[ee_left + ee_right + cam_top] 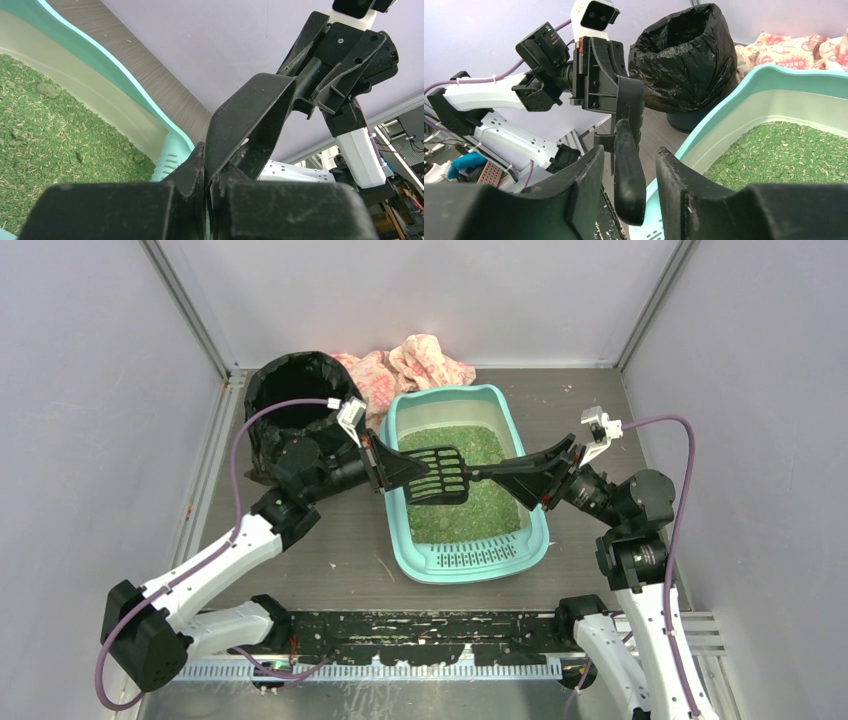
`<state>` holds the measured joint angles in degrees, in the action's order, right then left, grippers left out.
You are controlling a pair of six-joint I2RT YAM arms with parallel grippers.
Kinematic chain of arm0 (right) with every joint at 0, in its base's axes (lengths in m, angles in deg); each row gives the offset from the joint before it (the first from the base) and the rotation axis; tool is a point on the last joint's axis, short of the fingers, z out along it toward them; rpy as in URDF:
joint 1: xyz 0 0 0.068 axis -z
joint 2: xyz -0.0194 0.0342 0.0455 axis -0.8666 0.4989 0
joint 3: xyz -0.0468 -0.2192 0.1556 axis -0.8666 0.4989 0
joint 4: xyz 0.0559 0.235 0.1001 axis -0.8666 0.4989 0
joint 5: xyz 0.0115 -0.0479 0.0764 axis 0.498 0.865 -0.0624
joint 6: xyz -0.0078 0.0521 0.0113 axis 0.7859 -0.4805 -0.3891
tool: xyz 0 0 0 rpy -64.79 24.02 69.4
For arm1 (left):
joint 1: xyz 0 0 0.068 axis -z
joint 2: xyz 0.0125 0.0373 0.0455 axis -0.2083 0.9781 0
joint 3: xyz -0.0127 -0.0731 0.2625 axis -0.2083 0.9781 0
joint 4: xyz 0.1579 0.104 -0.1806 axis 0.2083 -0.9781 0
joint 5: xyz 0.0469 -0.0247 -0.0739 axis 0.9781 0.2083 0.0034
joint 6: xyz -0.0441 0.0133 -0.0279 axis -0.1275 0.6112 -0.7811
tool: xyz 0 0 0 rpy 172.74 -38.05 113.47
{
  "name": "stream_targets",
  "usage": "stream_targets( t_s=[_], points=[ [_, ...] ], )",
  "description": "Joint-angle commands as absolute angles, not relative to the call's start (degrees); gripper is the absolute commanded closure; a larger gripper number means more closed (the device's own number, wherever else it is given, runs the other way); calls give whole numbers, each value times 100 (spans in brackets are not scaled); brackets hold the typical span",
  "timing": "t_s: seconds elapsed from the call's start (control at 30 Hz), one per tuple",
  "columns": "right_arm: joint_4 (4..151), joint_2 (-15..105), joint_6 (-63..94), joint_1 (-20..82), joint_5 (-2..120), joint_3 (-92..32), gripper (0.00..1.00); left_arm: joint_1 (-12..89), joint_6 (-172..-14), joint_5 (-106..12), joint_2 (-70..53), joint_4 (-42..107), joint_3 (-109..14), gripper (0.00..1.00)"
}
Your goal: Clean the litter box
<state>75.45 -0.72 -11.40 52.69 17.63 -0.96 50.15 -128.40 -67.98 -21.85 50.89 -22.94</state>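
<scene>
**Top external view: scoop changing hands above the litter**

The litter box (470, 558) sits mid-table, green litter inside and its slotted lip at 6 o'clock. A black-bagged bin (258, 390) stands at its 10 o'clock and a patterned cloth (420, 360) at 12.

The step looks like a handover of the litter scoop (438, 475), which hangs level over the litter with its handle pointing to 3 o'clock.

The left gripper (385, 465), at the scoop's 9 o'clock end, is pressed together on the blade's edge.

The right gripper (505, 475) straddles the handle. In the right wrist view its fingers (584, 190) stand spread, with a gap showing on each side of the handle (626, 175), so it has no pinch.

Next, the right likely needs a firm clamp before the left lets go.
</scene>
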Motion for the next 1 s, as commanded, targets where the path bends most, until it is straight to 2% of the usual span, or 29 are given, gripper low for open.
stream_targets(
  t_s=[0.0,0.33,0.43,0.63,0.9,0.97],
  points=[
    [7166,-17,-1232,5287,1618,-78,53,4991,-13013,-6768,-2172,5701,-2254,100],
    [6898,10,-1339,5287,1590,-34,56,4993,-13386,-6892,-1985,6245,-2035,100],
    [6820,48,-1373,5286,1573,-31,59,4990,-13485,-6842,-1972,6438,-1916,100],
    [6782,41,-1405,5287,1520,7,64,4992,-13483,-6774,-2037,6423,-1885,100],
    [6783,29,-1405,5286,1516,28,64,4993,-13536,-6805,-2027,6458,-1969,100],
    [6783,27,-1405,5289,1520,29,66,4991,-13545,-6816,-2022,6451,-1973,100]
  ],
)
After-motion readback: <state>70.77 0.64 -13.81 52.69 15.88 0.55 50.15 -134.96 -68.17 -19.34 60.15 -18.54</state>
